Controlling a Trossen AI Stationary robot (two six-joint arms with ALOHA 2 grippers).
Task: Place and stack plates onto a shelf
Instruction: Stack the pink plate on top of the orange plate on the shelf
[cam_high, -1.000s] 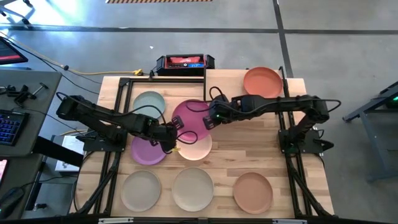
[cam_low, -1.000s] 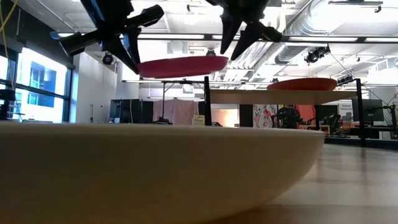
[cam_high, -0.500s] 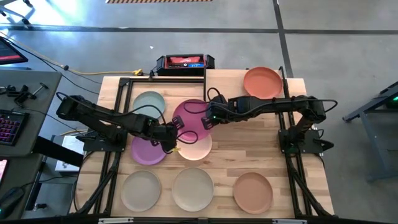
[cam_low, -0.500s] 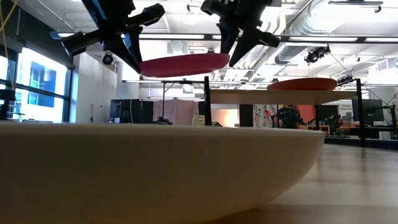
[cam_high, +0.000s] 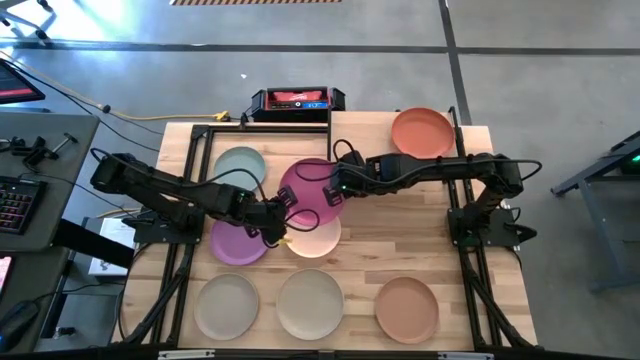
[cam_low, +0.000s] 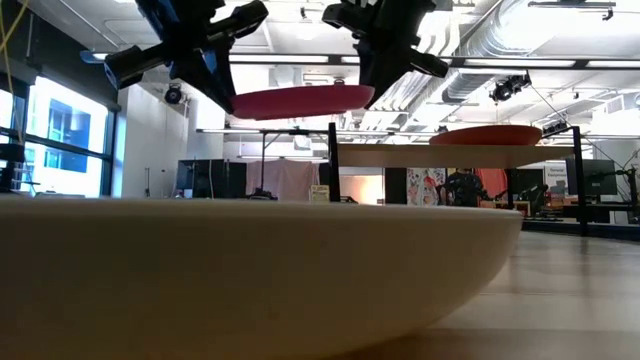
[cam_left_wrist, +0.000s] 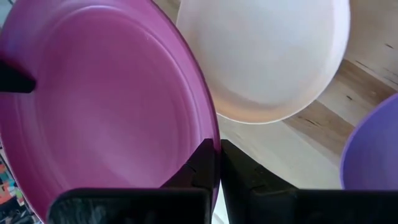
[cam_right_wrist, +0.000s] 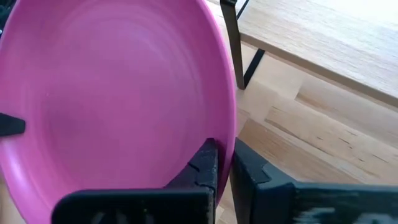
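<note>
Right jaws (cam_high: 334, 190) newly clamped on pink plate (cam_high: 308, 192)

The table (cam_low: 560, 290) is mostly blocked in the low view by a blurred cream plate (cam_low: 250, 270), seemingly cut off at left.

The pink plate (cam_high: 312, 190) is a flat hot pink, showing more magenta in the left wrist view (cam_left_wrist: 106, 118) and brighter in the right wrist view (cam_right_wrist: 112, 106); from the low view its underside reads dull red (cam_low: 300, 100). The teal plate (cam_high: 240, 163) is pale grey-green. The purple plate (cam_high: 235, 243) is lilac. The peach plate (cam_high: 315, 234) is pale and creamy. The orange plate (cam_high: 422, 132) on the shelf (cam_high: 375, 125) is terracotta; the shelf is light wood with black legs. Along the near edge lie a beige plate (cam_high: 226, 305), a cream plate (cam_high: 310, 303) and a tan plate (cam_high: 406, 307). The counter (cam_high: 400, 245) is blond striped wood. Both claws, left (cam_high: 274, 222) and right (cam_high: 336, 188), are black.
</note>
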